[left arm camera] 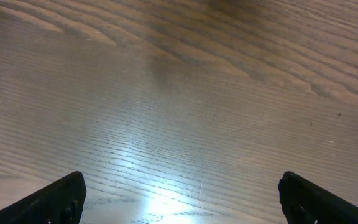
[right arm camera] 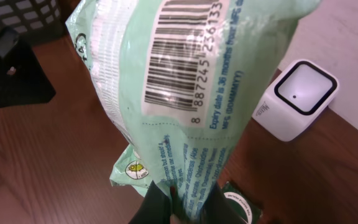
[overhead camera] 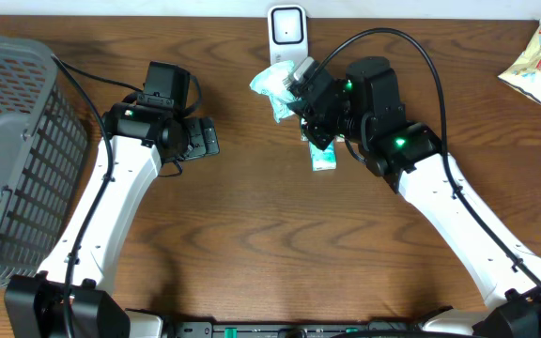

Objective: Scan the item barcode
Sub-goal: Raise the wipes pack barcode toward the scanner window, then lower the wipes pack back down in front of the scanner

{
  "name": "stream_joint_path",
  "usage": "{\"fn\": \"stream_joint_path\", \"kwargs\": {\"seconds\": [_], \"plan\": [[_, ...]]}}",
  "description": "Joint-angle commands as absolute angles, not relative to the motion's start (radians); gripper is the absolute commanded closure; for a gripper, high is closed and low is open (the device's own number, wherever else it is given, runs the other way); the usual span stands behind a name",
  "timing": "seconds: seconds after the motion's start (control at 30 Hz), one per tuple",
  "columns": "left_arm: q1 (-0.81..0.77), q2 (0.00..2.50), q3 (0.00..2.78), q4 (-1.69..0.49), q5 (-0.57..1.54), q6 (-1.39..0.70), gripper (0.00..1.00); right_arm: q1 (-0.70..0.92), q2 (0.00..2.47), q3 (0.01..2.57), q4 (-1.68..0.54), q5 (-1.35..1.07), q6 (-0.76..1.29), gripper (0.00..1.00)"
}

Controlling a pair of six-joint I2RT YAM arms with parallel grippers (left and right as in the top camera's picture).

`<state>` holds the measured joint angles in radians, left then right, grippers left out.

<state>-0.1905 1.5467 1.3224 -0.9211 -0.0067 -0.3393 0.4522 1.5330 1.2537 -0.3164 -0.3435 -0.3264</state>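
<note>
We see our right gripper [right arm camera: 182, 202] clamped on the packet [right arm camera: 179, 93], its length pointing away, scanner [right arm camera: 300, 99] just beside; left gripper [left arm camera: 182, 196] gapes empty.

Two robot arms of the same build stand over a wooden desk. The left arm [overhead camera: 111, 192] and the right arm [overhead camera: 458, 211] each have long, smooth white shells with rounded edges. Each arm ends in a black base [overhead camera: 59, 310] at the near edge. The joint housings are black and blocky. A small green light [overhead camera: 130, 113] glows on the left arm's wrist housing, and two more glow on the right. A thin black cable [overhead camera: 422, 47] runs loose along each arm. The left claw [overhead camera: 202, 138] is matt black with blunt, angular fingers [left arm camera: 58, 199]. The right claw [overhead camera: 301, 89] is black too, with narrow dark fingers [right arm camera: 157, 208].
</note>
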Motion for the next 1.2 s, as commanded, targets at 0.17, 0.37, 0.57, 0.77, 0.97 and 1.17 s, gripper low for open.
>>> {"fn": "stream_joint_path", "kwargs": {"seconds": [0.17,0.37,0.57,0.77,0.97,1.17], "plan": [[-0.186,1.549,1.328,-0.927,-0.020,-0.333,0.02,0.473,1.511,1.269,-0.310,-0.350,-0.342,0.99],[-0.186,1.549,1.328,-0.927,-0.020,-0.333,0.02,0.473,1.511,1.269,-0.319,-0.350,-0.342,0.99],[-0.186,1.549,1.328,-0.927,-0.020,-0.333,0.03,0.473,1.511,1.267,-0.336,-0.350,-0.342,0.99],[-0.186,1.549,1.328,-0.927,-0.020,-0.333,0.02,0.473,1.511,1.266,-0.348,-0.350,-0.342,0.99],[-0.186,1.549,1.328,-0.927,-0.020,-0.333,0.02,0.473,1.511,1.266,-0.357,-0.350,-0.341,0.99],[-0.186,1.549,1.328,-0.927,-0.020,-0.333,0.02,0.473,1.511,1.266,-0.402,-0.350,-0.341,0.99]]}}
